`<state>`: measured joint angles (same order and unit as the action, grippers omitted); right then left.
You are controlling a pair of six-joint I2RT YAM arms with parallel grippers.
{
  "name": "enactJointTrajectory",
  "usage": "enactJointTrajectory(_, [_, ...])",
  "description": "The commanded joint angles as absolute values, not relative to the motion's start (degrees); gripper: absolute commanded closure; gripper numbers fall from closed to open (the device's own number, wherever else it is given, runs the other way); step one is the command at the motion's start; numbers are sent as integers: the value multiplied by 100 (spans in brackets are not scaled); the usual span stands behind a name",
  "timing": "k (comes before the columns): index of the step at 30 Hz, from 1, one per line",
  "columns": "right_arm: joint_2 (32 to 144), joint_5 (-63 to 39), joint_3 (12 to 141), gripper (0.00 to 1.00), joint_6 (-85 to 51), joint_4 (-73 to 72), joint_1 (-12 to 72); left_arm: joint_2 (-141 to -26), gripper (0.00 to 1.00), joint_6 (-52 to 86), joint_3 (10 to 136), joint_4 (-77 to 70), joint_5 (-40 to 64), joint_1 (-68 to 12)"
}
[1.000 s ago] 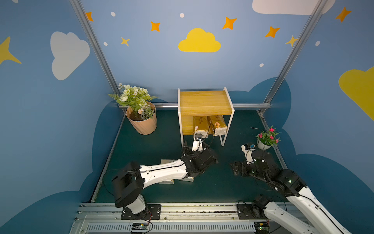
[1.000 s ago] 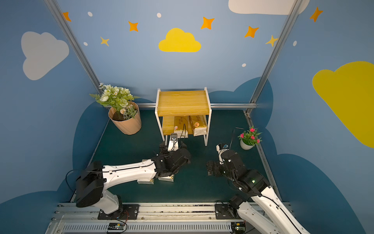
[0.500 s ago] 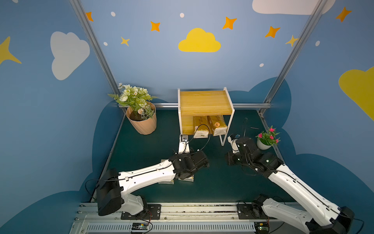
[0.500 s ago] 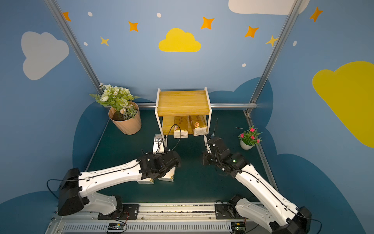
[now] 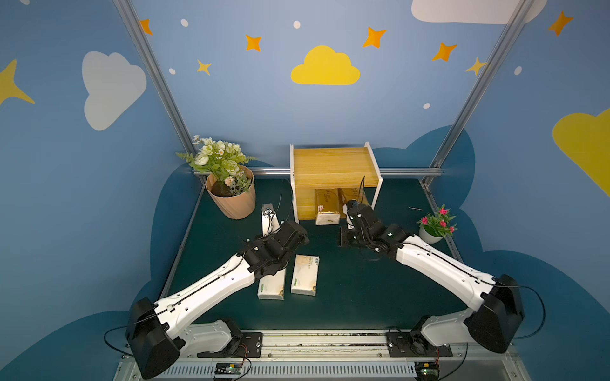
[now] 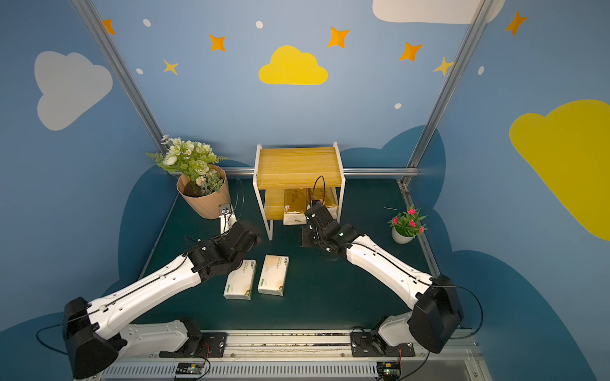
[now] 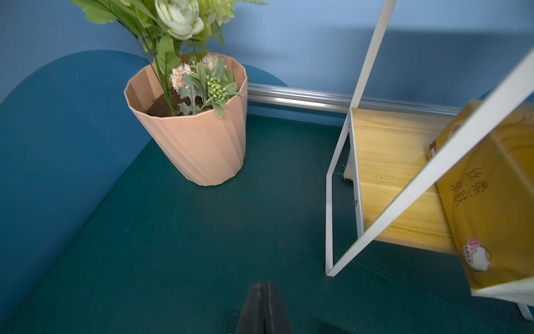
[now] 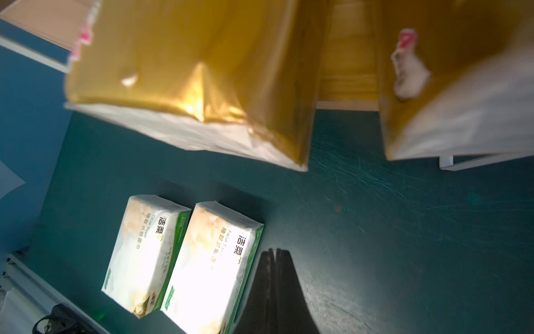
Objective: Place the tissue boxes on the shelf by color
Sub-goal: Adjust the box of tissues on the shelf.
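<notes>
tissue boxes [image 5: 305, 275]: white pair on the mat [image 5: 350, 297], gold pair [image 5: 326, 203] on shelf's [image 5: 333, 166] lower board
left gripper [image 7: 264, 286]: closed, empty
right gripper [image 8: 275, 253]: closed, empty too

from high over the desk [image 5: 346, 297] front, twice, facing the shelf [image 5: 333, 165]; from each wrist, low, close on its lower tier.

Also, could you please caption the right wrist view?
Shut right gripper near two white tissue packs; gold packs on the shelf.
</notes>
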<state>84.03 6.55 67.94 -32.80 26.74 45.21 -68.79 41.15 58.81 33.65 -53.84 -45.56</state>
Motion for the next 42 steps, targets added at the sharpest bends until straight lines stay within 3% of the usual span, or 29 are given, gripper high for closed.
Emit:
enactJointTrajectory(1, [8649, 938, 7122, 100, -3301, 2221, 4614, -6649, 92, 3945, 5752, 3210, -5037, -4474])
enactJointTrajectory(12, [9446, 1218, 7601, 100, -3015, 1802, 4731, -6425, 89, 3393, 5555, 2862, -4632, -4094])
enactJointTrajectory(24, [9911, 1223, 8398, 100, -2741, 2440, 4738, -6557, 88, 3237, 5520, 2663, -4255, -3990])
enactJointTrajectory(36, [8533, 1439, 7225, 100, -3172, 2535, 4958, -6711, 87, 3242, 5484, 2465, -4036, -3988])
enactJointTrajectory(42, [7845, 2274, 6513, 100, -3084, 2402, 4918, -6904, 87, 3356, 5511, 2565, -3942, -3986])
